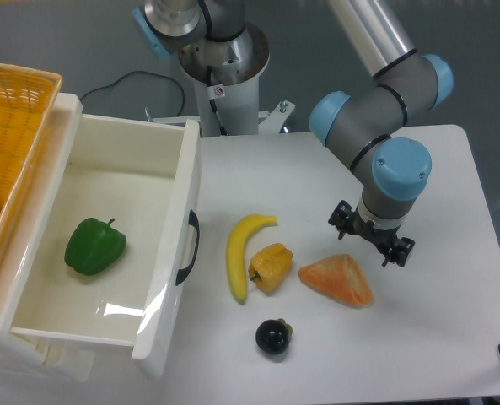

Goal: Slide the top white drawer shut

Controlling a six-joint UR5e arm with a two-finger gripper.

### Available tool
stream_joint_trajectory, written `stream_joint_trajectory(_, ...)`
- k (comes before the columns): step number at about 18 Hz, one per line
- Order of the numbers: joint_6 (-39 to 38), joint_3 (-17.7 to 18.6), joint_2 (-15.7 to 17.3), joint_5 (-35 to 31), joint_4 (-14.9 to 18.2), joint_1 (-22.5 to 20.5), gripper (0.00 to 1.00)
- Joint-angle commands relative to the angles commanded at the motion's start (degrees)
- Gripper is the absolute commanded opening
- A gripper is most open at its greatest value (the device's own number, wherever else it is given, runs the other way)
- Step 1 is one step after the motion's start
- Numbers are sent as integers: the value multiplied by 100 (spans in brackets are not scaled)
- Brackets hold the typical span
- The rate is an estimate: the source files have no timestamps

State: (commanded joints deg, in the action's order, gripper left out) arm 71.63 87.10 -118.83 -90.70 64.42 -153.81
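Pincer (372, 239) hovers with fingers apart, gripping nothing, above the tabletop (452, 186), top white drawer (180, 181) pulled fully out well off to its left in view, so approach step judged pending: next move needs crossing to push the front panel beside black handle (188, 247).

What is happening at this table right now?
The glossy white plastic top drawer stands pulled out, a green bell pepper lying inside. The arm's gripper hangs over the white table, just above an orange wedge-shaped piece, holding nothing and away from the drawer's black curved handle. Closing has not begun.
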Motion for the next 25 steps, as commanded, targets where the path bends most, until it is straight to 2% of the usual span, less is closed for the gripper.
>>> stream_joint_trajectory(4,-9,-26,-27,44,-79,-26,100)
stream_joint_trajectory(11,-96,140,70,35,-167,0,100)
stream_joint_trajectory(19,-1256,114,272,53,-158,-35,100)
stream_joint_trajectory(21,-1301,123,281,193,-150,-18,93)
stream_joint_trajectory(23,-1423,158,307,368,-141,17,80)
stream_joint_trajectory(25,-1739,167,395,658,-132,122,63)
